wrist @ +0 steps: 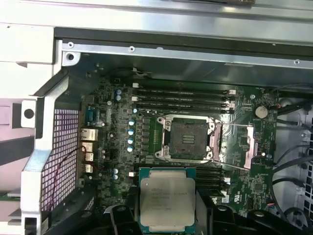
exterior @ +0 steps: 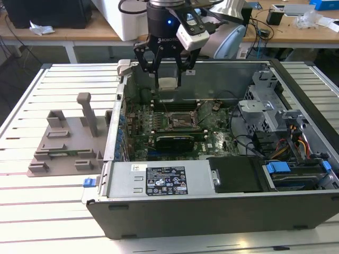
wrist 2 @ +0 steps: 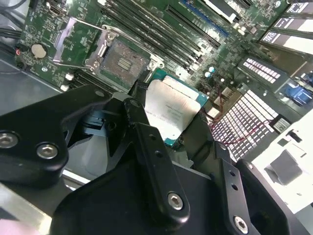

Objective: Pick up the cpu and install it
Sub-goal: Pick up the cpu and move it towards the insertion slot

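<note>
tool [exterior: 168,79]: clamped on the cpu [wrist: 166,200], gripping two opposite edges | cpu: held flat above the motherboard [wrist: 113,143] inside the open computer case [exterior: 222,209], near the open socket [wrist: 188,138] | case: on the table [exterior: 47,211]

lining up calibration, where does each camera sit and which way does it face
Exterior view: off the arm, looking down into the open computer case; shows the end effector holding the cpu.
First wrist view: on the wrist, facing the socket; fingers show.
Second wrist view: on the wrist, looking past black finger links.
Both wrist views share cpu and socket.
</note>
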Available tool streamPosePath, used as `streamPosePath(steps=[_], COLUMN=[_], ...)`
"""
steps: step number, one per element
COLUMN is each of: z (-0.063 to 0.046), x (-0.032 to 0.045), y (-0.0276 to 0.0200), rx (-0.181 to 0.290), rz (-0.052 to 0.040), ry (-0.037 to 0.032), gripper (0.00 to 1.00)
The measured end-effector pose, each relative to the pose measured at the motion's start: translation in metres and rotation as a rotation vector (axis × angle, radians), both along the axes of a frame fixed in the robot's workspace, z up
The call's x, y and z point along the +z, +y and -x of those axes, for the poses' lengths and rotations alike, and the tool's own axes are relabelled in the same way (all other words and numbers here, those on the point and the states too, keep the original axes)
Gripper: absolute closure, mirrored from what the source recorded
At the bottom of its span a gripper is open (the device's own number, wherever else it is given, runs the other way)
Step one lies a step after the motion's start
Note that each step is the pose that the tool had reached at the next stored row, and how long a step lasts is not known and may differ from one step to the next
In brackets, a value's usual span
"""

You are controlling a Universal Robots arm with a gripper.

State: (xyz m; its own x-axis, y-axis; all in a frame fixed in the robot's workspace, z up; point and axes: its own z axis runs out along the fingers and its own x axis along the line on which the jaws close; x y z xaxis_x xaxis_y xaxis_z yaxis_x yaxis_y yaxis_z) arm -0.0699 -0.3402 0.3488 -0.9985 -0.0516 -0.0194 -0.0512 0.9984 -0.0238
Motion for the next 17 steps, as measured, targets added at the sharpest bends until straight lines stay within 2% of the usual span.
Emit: streamPosePath(steps=[7, 11, 17], z=[-0.011, -0.023, -0.033], x=[-0.0031, -0.0061, -0.0094], y=[0.0000, 0.0000, 0.0001], rx=[0.000, 0.000, 0.000], rz=[0.0000, -0.0001, 0.0001], ry=[0.0000, 0.0001, 0.0002], gripper=[0.45, 0.45, 0.45])
